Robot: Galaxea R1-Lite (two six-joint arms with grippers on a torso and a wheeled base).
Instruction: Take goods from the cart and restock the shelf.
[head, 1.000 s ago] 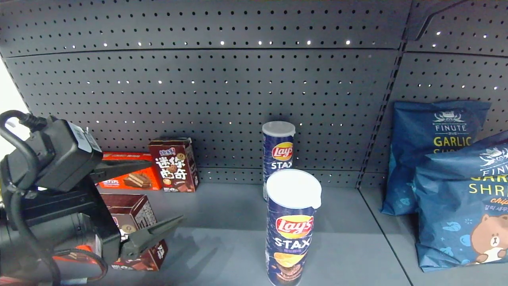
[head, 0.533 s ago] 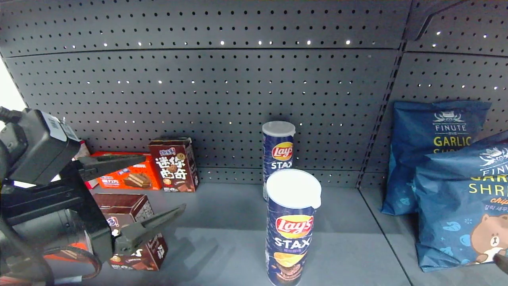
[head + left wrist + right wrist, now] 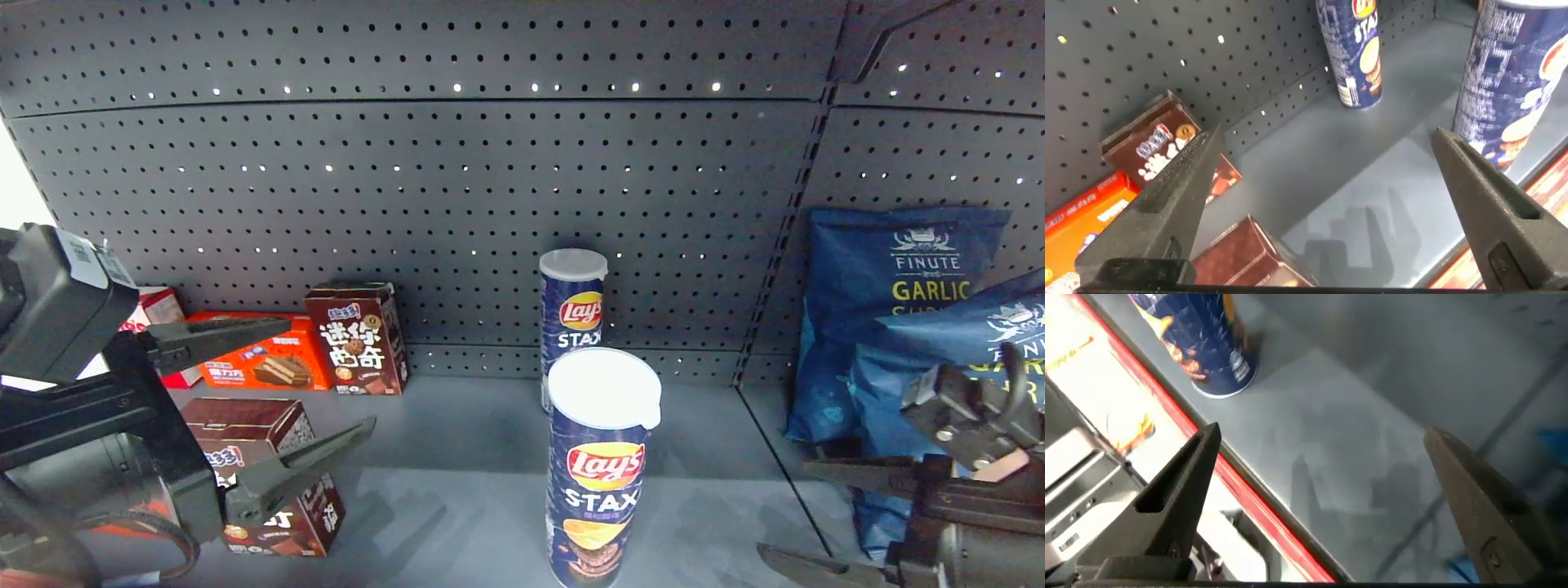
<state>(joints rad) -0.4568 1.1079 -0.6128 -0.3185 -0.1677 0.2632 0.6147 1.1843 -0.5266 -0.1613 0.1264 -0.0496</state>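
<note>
Two tall blue chip cans stand on the grey shelf (image 3: 457, 441), the front can (image 3: 600, 465) near the shelf edge and the back can (image 3: 571, 314) against the pegboard. My left gripper (image 3: 331, 371) is open and empty at the left, over a brown box (image 3: 269, 482). In the left wrist view the left gripper (image 3: 1327, 137) spans bare shelf, with the back can (image 3: 1354, 49) and front can (image 3: 1511, 82) beyond. My right gripper (image 3: 782, 506) is open and empty at the lower right, right of the front can. The right wrist view shows the right gripper (image 3: 1323, 433) above the shelf edge, near the front can (image 3: 1200, 343).
A second brown box (image 3: 357, 339) and an orange box (image 3: 269, 363) stand at the back left. Blue snack bags (image 3: 898, 286) fill the right bay behind a divider line. Bare shelf lies between the boxes and the cans. A red strip (image 3: 1167, 416) lines the shelf front.
My right gripper has moved into the head view at the lower right, in front of the blue bags. My left gripper has drawn back a little to the left, still open.
</note>
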